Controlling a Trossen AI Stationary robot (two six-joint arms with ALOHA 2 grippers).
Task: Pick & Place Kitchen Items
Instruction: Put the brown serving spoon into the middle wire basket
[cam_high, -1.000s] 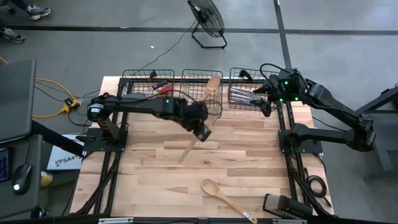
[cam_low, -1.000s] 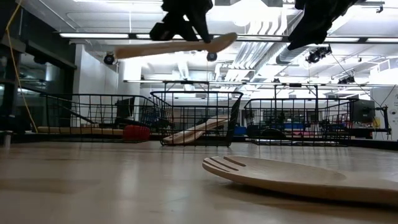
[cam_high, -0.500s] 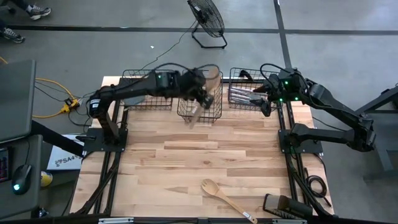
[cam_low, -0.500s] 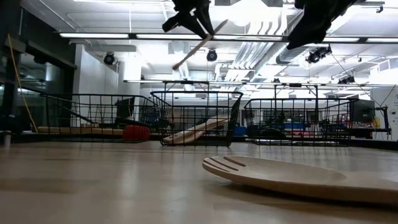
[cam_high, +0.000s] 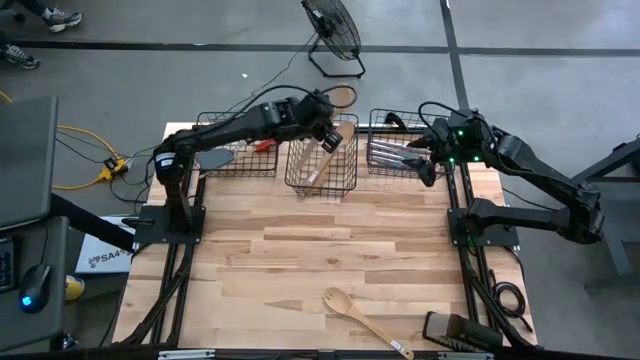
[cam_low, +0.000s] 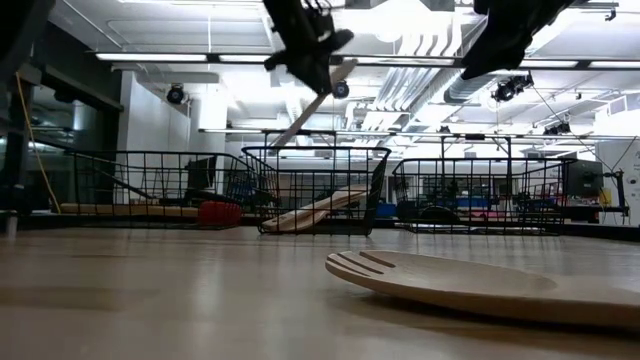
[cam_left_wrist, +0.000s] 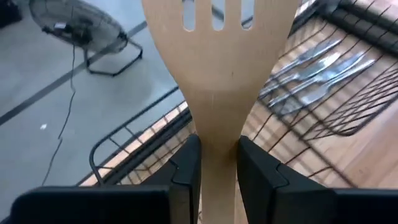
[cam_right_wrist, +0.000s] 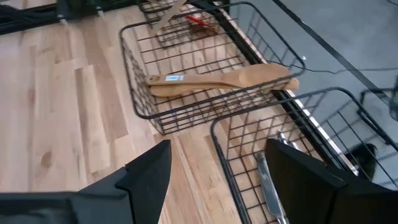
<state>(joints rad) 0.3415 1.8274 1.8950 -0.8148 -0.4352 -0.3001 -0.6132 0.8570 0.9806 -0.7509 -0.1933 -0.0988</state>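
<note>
My left gripper (cam_high: 325, 133) hangs high over the middle wire basket (cam_high: 320, 178), shut on a pale wooden slotted fork (cam_left_wrist: 217, 74). The fork's handle (cam_low: 298, 115) slants down toward the basket. A wooden spoon (cam_right_wrist: 217, 81) lies inside that basket, leaning on its wall. A second wooden fork (cam_high: 365, 318) lies flat near the table's front edge. My right gripper (cam_right_wrist: 224, 180) waits open above the right basket (cam_high: 395, 150), where silver cutlery (cam_left_wrist: 311, 74) lies. A red-headed spatula (cam_low: 218, 212) rests in the left basket (cam_high: 235, 140). My left gripper pinches the fork's neck (cam_left_wrist: 217, 134), just below the slotted head, between its two fingers, one on each narrow edge. The fingers (cam_left_wrist: 186, 162) come from the table's left, slanting down. The fork is lifted clear and tilted, with its head up and its handle hanging lower.
Three black wire baskets stand in a row along the table's far edge. Bare wooden tabletop (cam_high: 320, 250) spreads between the baskets and the fork at the front. A floor fan (cam_high: 335, 35) stands beyond the table.
My left gripper has carried the fork from over the table's middle toward the far edge and a little up, and now hangs over the middle basket. It has turned on the way. The fork, level a second ago, now slants with its handle down. The gripper has stayed shut on it.
</note>
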